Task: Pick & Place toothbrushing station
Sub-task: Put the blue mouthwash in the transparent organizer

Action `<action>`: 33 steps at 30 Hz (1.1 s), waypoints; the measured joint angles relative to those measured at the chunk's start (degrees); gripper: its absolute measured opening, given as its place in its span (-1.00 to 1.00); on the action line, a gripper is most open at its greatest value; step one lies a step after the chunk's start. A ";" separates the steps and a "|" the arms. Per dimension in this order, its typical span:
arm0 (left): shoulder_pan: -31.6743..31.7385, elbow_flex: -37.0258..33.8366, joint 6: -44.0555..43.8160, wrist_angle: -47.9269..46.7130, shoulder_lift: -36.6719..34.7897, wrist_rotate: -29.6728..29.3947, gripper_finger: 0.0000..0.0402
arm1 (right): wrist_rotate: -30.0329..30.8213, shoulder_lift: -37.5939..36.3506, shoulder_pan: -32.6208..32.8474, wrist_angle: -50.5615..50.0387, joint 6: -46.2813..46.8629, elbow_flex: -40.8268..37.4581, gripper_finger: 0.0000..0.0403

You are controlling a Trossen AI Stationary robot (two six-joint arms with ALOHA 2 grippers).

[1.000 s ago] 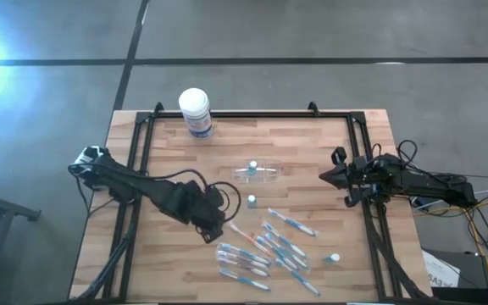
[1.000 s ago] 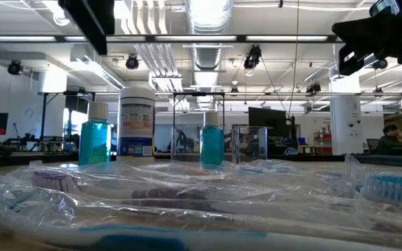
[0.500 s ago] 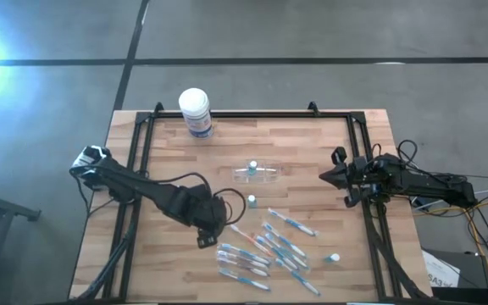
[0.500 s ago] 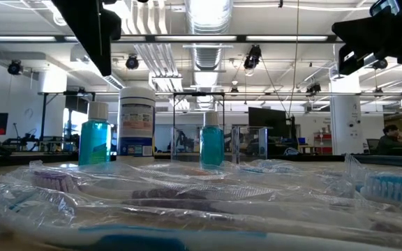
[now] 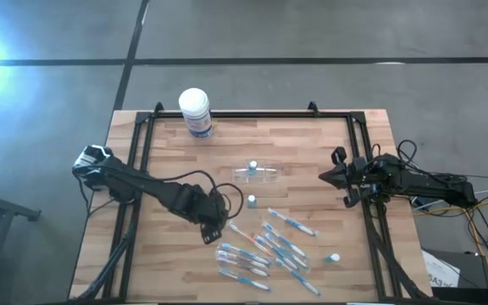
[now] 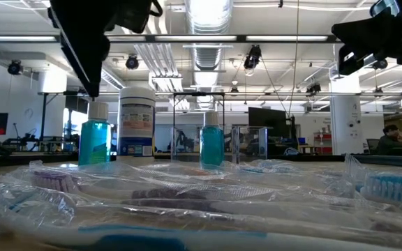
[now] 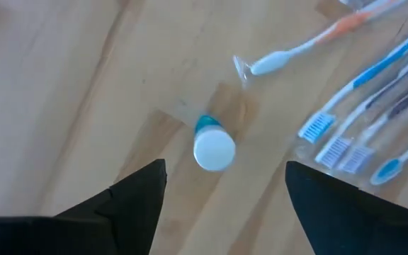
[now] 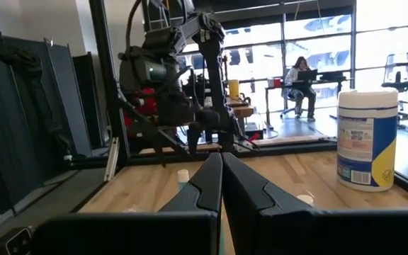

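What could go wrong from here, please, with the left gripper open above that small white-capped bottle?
The left gripper hangs open over the upright white-capped bottle; an off-centre descent might tip it over. The wrapped toothbrushes lie close beside it, so a finger could snag or drag one.

High view straight down; low view table-level; both share toothbrushes [image 5: 261,250], probably.

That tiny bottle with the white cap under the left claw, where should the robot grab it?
Probably from straight above, across its body just under the white cap. The small bottle stands upright on the table, apart from the toothbrushes, and the open left gripper hangs over it, fingers either side.
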 joint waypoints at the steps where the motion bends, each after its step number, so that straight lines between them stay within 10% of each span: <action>1: 0.17 -0.04 -1.69 0.02 0.00 0.17 0.46 | 0.00 0.00 0.00 0.02 0.00 -0.02 -0.96; 33: 2.41 -0.24 -7.51 2.72 3.11 4.03 0.46 | -0.04 0.00 0.00 0.02 0.00 -0.02 -0.96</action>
